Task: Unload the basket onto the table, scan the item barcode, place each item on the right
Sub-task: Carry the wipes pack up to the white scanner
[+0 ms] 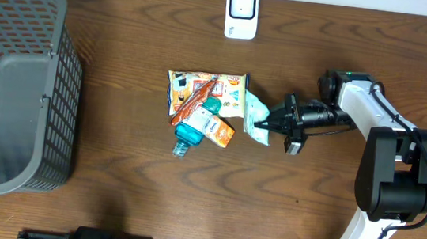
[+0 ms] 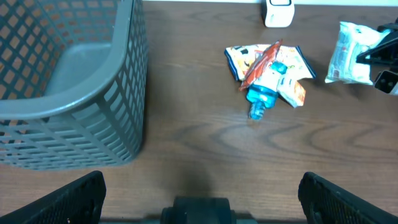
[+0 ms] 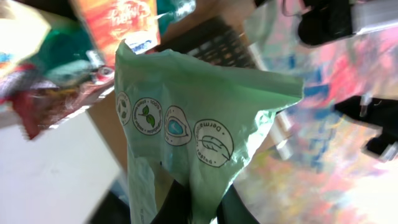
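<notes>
Seen from above, a brown wooden counter (image 1: 109,204) holds a small heap of things in the middle. The right arm (image 1: 386,146) comes in from 4 o'clock and reaches toward the heap. The right fingers (image 1: 277,120) are pressed together on a green pack (image 1: 256,114), pinching it by its edge on the 3 o'clock side. The green pack sits just beside the heap, at the heap's 3 o'clock side. I cannot tell if it rests on the counter or hangs a little above it. In the right wrist view the green pack (image 3: 186,118) fills the middle, with a row of little round pictures on it, and the dark right fingers (image 3: 177,205) grip it at 6 o'clock. The heap has a flat snack bag (image 1: 201,86), a thin red packet (image 1: 196,100) lying across it, a blue bottle (image 1: 190,133) with its cap pointing to 6 o'clock, and an orange packet (image 1: 220,130). A white scanner (image 1: 241,13) stands at 12 o'clock, well apart from the green pack. A big grey basket (image 1: 64,104) sits at 9 o'clock. In the left wrist view the left fingers (image 2: 68,199) are spread wide at the bottom and hold nothing, with the basket (image 2: 124,93) at 10 o'clock and the green pack (image 2: 347,53) far off at 2 o'clock.
</notes>
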### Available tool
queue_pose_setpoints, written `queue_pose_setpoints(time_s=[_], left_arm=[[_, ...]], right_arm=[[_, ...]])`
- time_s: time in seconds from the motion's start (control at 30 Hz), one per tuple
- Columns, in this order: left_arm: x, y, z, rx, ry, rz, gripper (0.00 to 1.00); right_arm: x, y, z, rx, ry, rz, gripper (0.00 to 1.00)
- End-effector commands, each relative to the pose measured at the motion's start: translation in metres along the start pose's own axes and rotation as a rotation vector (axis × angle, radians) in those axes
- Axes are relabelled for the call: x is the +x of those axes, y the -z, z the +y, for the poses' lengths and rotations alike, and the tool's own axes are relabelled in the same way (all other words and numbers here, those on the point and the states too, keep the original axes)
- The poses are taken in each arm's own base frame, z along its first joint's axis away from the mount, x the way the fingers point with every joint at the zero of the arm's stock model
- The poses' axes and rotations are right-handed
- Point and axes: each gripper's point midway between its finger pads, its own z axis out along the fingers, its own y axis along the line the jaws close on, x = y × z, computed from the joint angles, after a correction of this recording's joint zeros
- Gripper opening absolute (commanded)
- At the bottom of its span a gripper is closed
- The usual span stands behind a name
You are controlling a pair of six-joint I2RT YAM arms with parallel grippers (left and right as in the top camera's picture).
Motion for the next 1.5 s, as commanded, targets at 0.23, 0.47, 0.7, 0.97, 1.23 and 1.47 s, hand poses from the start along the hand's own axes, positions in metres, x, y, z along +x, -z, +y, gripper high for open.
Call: queue_pose_setpoints(time_s=[0.23,0.47,0.7,0.97,1.23,1.47], left_arm=[[0.019,0.000,0.000,-0.003,0.004,0.082,0.99],[0.019,0.000,0.000,-0.003,0.004,0.082,0.99],[0.019,0.000,0.000,-0.003,0.004,0.082,0.99],[0.019,0.000,0.000,-0.003,0.004,0.082,0.99],[0.019,0.000,0.000,-0.003,0.004,0.082,0.99],[0.019,0.000,0.000,-0.003,0.004,0.082,0.99]], right_arm=[[-0.033,-0.010,-0.036,0.178,0.495,-0.185,0.01],[-0.107,0.002,-0.019,0.355,0.682,-0.694,0.01],[-0.113,-0.036,0.007,0.459,1.071,-0.827,0.01],[-0.083,-0.079,0.030,0.469,1.425,-0.823,0.01],[-0.004,-0.030,0.027,0.379,1.524,-1.068,0.01],[0.057,-0.007,0.072,0.107,1.718,-1.351,0.01]])
